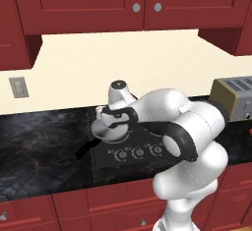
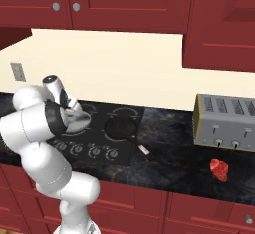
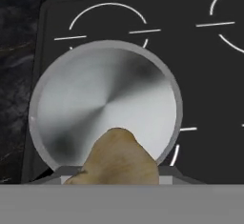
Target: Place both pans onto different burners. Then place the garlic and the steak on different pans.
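Garlic (image 3: 116, 158), nearest the lens, clenched in the gripper (image 3: 116, 178) above the silver pan (image 3: 105, 104) on a left burner (image 3: 107, 20). Black pan (image 2: 122, 127) already on another burner; steak (image 2: 218, 169) on counter beside toaster (image 2: 226, 123). Step: garlic placement. Next: lower, then release into pan.

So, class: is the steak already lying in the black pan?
No: the steak lies on the counter near the toaster, apart from the black pan.
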